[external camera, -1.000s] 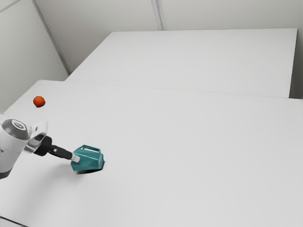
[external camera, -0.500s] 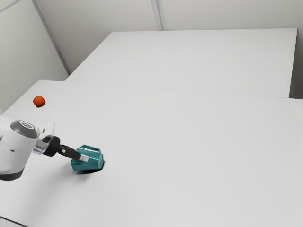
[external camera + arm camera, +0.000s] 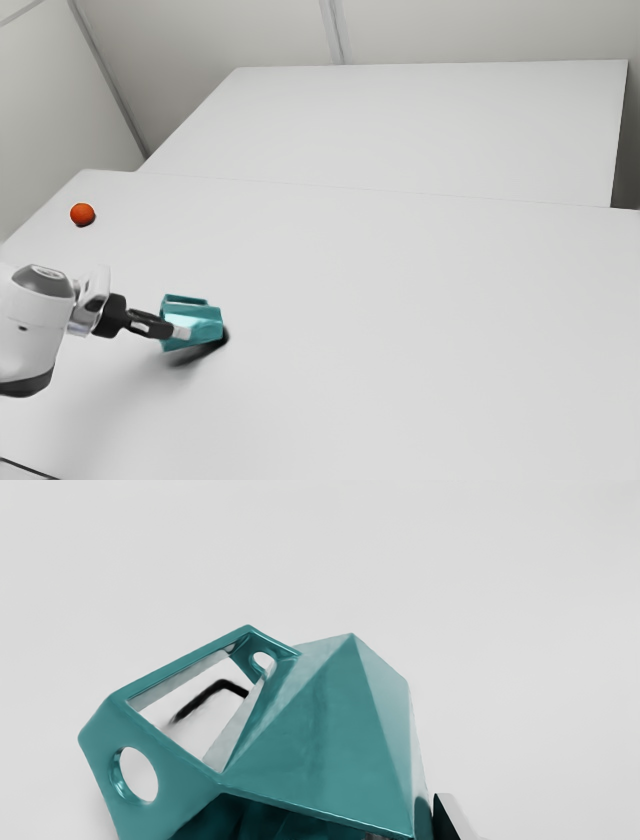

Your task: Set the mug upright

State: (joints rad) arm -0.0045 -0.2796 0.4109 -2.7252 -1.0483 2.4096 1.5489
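Note:
In the exterior view my gripper (image 3: 182, 333) is at the open end of the teal mug (image 3: 205, 322), which lies over on its side with its handle uppermost and its base toward that view's right. A dark shadow spreads beneath the mug, whose mouth end looks raised. The wrist view has the mug (image 3: 320, 740) with its mouth toward my hand. My gripper (image 3: 414, 825) is shut on its wall: one finger (image 3: 449, 817) is outside, and the tip of the other is just visible inside the mouth.
An orange-red ball (image 3: 82, 214) rests on the white table (image 3: 400, 330), near its edge at the exterior view's left. Another white surface (image 3: 400, 130) stands beyond the table.
My gripper has closed on the mug's wall. The mug has shifted slightly up and toward the exterior view's right, its tilt has changed, and its shadow shows more.

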